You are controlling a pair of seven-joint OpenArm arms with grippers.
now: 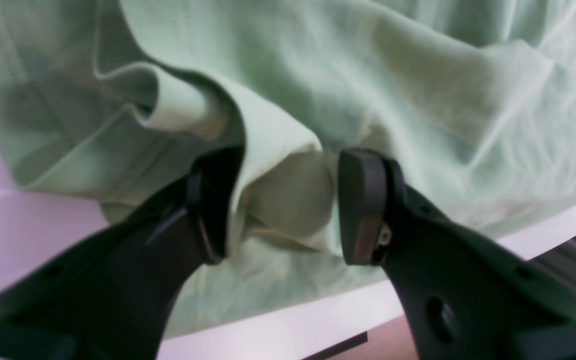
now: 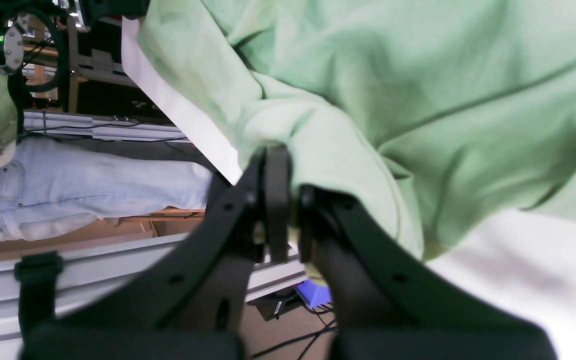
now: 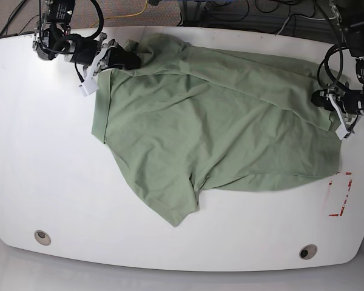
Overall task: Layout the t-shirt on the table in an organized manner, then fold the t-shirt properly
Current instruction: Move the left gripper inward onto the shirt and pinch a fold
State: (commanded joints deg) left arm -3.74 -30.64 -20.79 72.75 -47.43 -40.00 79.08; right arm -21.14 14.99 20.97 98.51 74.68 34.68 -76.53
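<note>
The pale green t-shirt (image 3: 218,121) lies rumpled across the white table (image 3: 48,182), one sleeve pointing to the front edge. My right gripper (image 3: 132,60) is at the shirt's far-left corner. In the right wrist view the right gripper (image 2: 290,200) is shut on a fold of the t-shirt (image 2: 418,100) by the table's edge (image 2: 178,110). My left gripper (image 3: 321,100) is at the shirt's right edge. In the left wrist view the left gripper (image 1: 288,205) is open, its fingers (image 1: 363,205) astride a raised fold of t-shirt (image 1: 288,75) near the table edge (image 1: 318,320).
A red tape rectangle (image 3: 340,194) marks the table at the right, just past the shirt's hem. Two grey grommet holes (image 3: 42,236) (image 3: 307,251) sit near the front edge. Beyond the far edge are cables, a frame and a person in jeans (image 2: 93,190).
</note>
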